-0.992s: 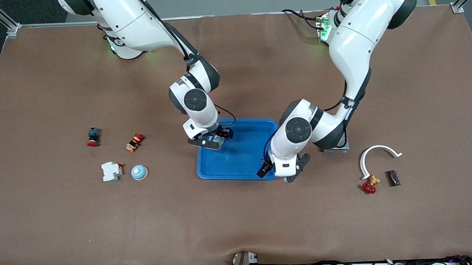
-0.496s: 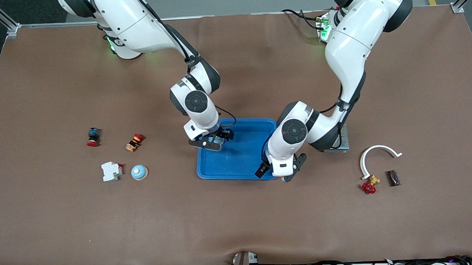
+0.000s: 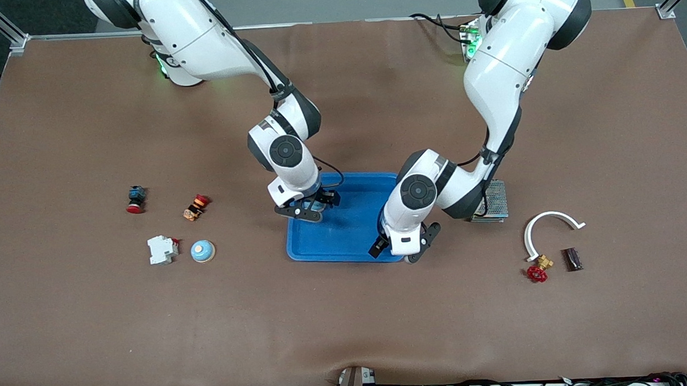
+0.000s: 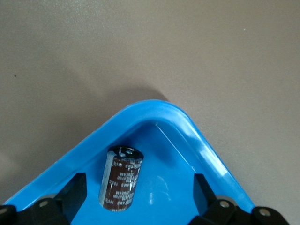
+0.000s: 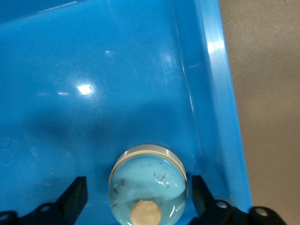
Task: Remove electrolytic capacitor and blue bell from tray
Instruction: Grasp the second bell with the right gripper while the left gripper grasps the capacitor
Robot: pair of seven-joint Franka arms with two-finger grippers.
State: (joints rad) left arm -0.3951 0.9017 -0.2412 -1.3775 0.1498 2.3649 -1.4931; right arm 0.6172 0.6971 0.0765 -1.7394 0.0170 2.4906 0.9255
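Capacitor [image 4: 120, 178] and bell [image 5: 148, 183] in tray [image 3: 351, 244].

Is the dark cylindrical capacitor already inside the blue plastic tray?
Inside. The dark cylindrical capacitor lies in a corner of the blue plastic tray, between the open left gripper's fingers, neither touching it.

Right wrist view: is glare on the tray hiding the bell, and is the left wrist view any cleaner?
Right wrist view: only small bright glints on the blue tray floor and rim; the bell is sharp and unobscured. Left wrist view: a soft sheen along the rim, and the capacitor lies crisp, its print visible.
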